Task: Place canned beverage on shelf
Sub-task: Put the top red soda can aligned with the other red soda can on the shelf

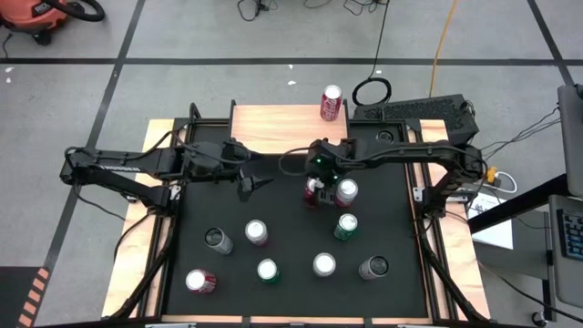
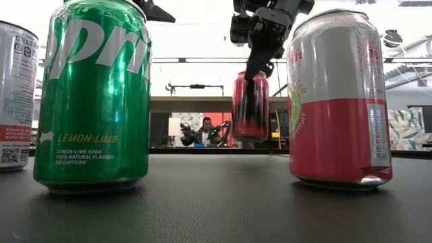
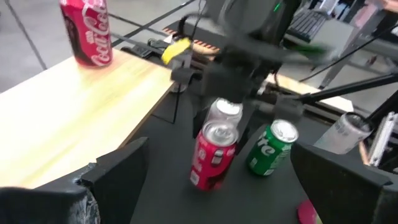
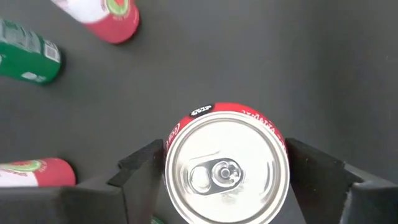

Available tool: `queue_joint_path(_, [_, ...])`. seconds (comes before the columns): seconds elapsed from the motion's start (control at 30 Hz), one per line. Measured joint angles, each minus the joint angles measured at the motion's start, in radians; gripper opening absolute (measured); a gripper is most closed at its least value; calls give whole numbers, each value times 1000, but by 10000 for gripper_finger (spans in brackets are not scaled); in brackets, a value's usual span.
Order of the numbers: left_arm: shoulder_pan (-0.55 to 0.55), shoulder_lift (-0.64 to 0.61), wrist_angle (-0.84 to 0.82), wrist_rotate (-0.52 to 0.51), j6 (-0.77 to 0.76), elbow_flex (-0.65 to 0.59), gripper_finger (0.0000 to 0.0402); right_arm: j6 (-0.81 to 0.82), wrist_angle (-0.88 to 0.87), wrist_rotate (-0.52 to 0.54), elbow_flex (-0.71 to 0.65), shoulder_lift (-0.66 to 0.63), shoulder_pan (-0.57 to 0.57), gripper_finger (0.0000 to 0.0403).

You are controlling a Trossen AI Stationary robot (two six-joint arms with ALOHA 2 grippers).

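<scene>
The right gripper (image 1: 315,193) is clamped around a red can (image 1: 313,191), one finger on each side just below the rim — from the wrist view the silver top (image 4: 226,173) with its pull tab fills the space between the two dark fingers (image 4: 140,168). From table height the red can (image 2: 250,106) hangs clear of the black table (image 2: 216,202), its base above the surface, with the arm coming down onto it from above.

The left gripper (image 1: 257,185) sits just to the side of it, over the table near the back, its fingers spread apart and holding nothing.

Beyond the held can lies the shelf (image 1: 273,123), a light wood plank at the table's far edge, with another red can (image 1: 331,103) standing upright on its far right corner. A pink-and-white can (image 1: 346,192) stands just beside the held one, and a green can (image 1: 345,226) a little nearer the front. More cans are scattered upright across the front half of the table.
</scene>
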Motion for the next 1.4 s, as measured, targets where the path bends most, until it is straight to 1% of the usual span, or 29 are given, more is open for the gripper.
queue_joint_path(0.13, [0, 0, -41, -5, 1, 0, 389, 31, 3, 0, 0, -25, 0, 263])
queue_joint_path(0.27, [0, 1, -84, -14, 5, -1, 389, 32, 3, 1, 2, -44, 0, 261])
queue_joint_path(0.47, [0, 3, -93, -52, 14, -2, 389, 33, 7, 0, 2, -49, -2, 260])
queue_joint_path(0.57, [0, 32, -89, -56, 56, -4, 389, 33, 9, 0, 2, -49, -2, 260])
queue_joint_path(0.63, [0, 62, -82, -35, 67, -19, 389, 32, 12, 0, 2, -49, -2, 260])
queue_joint_path(0.73, [0, 124, -57, 56, 90, -31, 389, 36, 31, 0, 2, -49, -3, 259])
queue_joint_path(0.8, [-1, 166, -32, 99, 90, -32, 389, 51, 33, 0, 2, -49, -3, 259])
queue_joint_path(0.97, [-6, 258, 124, 149, 84, -32, 389, 90, 34, -30, 2, -49, -3, 259])
queue_joint_path(1.1, [4, 302, 226, 201, 25, -32, 389, 114, 33, -37, 2, -55, -4, 259])
queue_joint_path(1.2, [8, 303, 212, 207, 3, -32, 389, 140, 41, -53, 2, -70, -6, 259])
queue_joint_path(1.4, [10, 315, 168, 214, 30, -32, 389, 159, 50, -51, 2, -77, -8, 259])
